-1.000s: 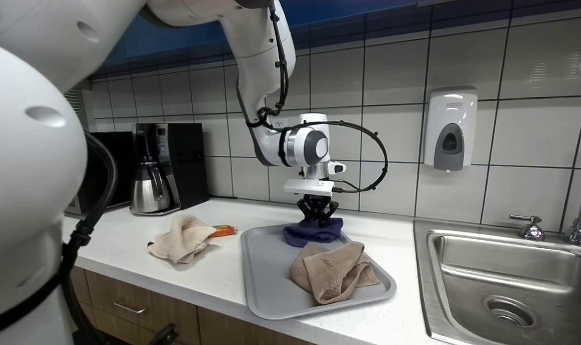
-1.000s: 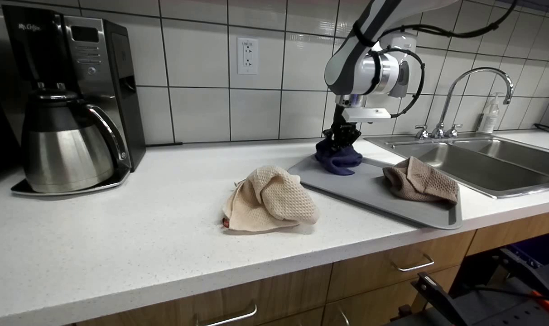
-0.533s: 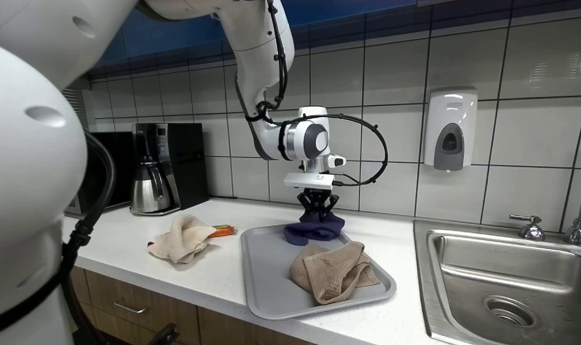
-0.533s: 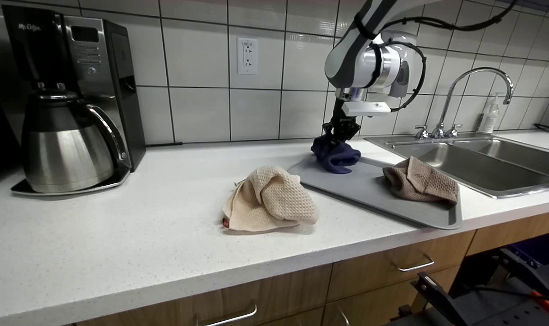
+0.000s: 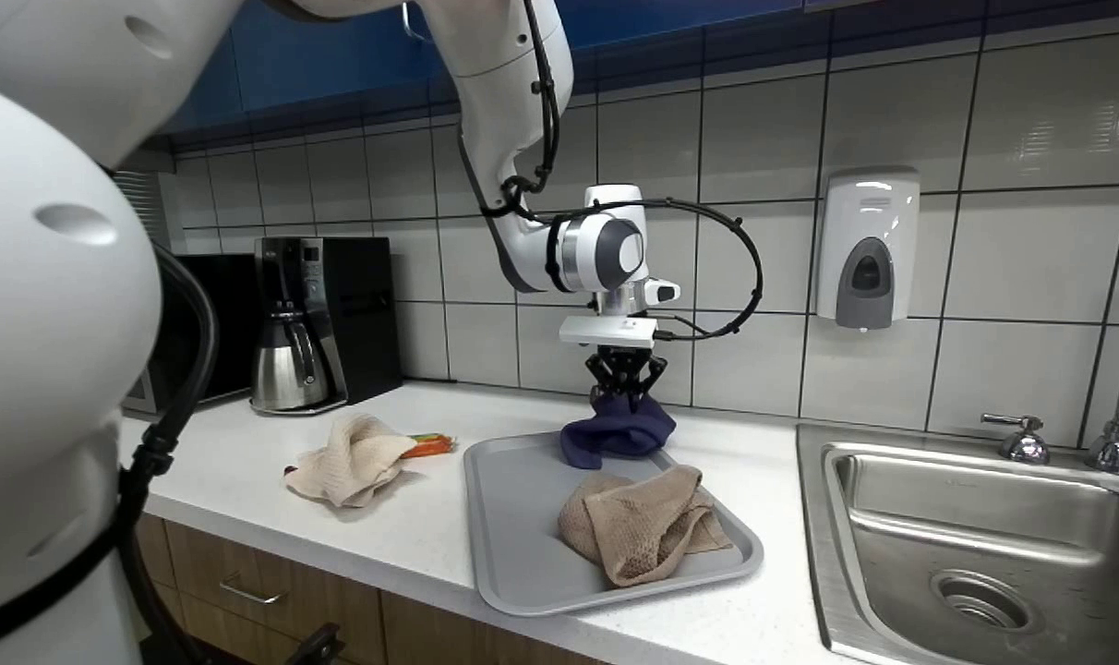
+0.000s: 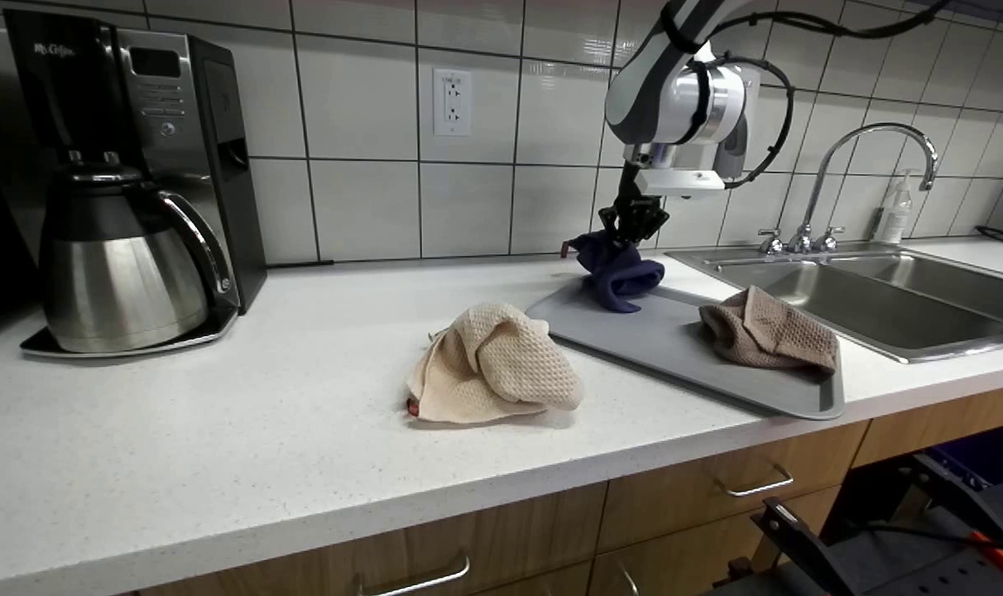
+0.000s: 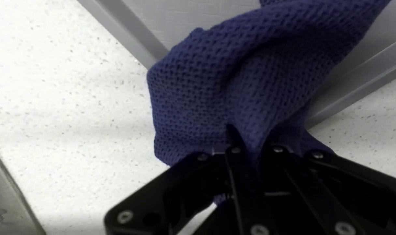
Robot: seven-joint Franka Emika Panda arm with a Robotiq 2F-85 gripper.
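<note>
1. The black fingers (image 7: 276, 169) are pinched nearly all the way together, with a fold of the blue cloth (image 7: 256, 88) squeezed between them.
2. The blue cloth hangs over the end of the gray tray (image 5: 513, 517) nearest the tiled wall (image 6: 361, 99); I can't tell if its low tip touches the tray.
3. A little red thing (image 6: 564, 248) pokes out by the blue cloth, near that same end of the tray. I can't tell what it is.
4. A crumpled brown cloth (image 5: 647, 526) sits on the tray, at the end away from the wall.
5. A shiny sink (image 5: 832, 536) is set in the white bench (image 6: 261, 430), just beside one long side of the tray.
6. A bunched-up cream cloth (image 6: 497, 364) lies on the bench near the other long side of the tray, with an orange and green thing (image 5: 430, 446) peeking out from it.
7. A coffee maker (image 6: 179, 157) stands well apart from the tray, past the cream cloth.
</note>
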